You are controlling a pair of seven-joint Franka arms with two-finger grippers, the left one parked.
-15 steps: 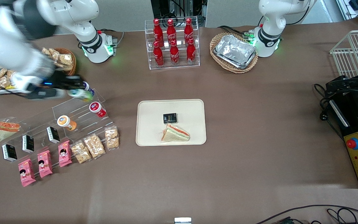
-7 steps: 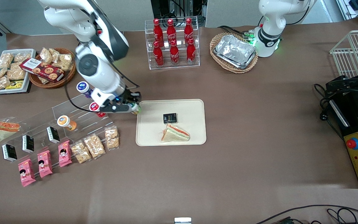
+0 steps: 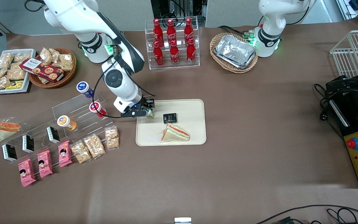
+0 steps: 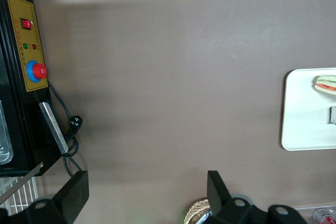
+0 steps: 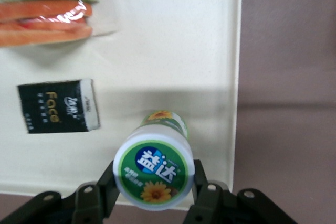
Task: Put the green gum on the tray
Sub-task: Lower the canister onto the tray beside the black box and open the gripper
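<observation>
Gripper as we see it: fingers pinching the green gum | gum held above the tray, at its working-arm edge | black packet beside it on the tray

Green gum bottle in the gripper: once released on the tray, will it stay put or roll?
The green gum is a round cylinder clamped in the gripper over the tray, so it would probably roll if laid sideways. Set upright, it may stand. The tray's low rim would likely stop it.
</observation>
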